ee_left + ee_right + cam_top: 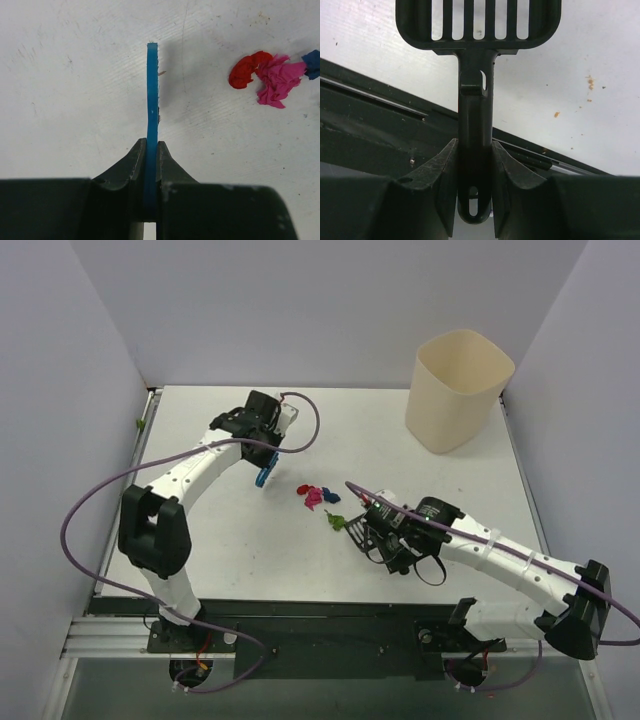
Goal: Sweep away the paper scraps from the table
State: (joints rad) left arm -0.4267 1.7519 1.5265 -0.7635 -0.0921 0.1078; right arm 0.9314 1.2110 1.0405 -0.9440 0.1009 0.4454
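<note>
Mid-table, flimsy paper scraps (318, 496) are best swept, not gripped.
Brush (152, 100) is pinched in left gripper (151, 152), scoop (478, 65) in right gripper (475, 150).

Pale lilac walls (300, 310) close left, far, right sides. White table (230, 560), scuffed. Metal rail (105, 638) near left. Dark mounting plate (330, 640) along near edge. Light even, shadows soft.
</note>
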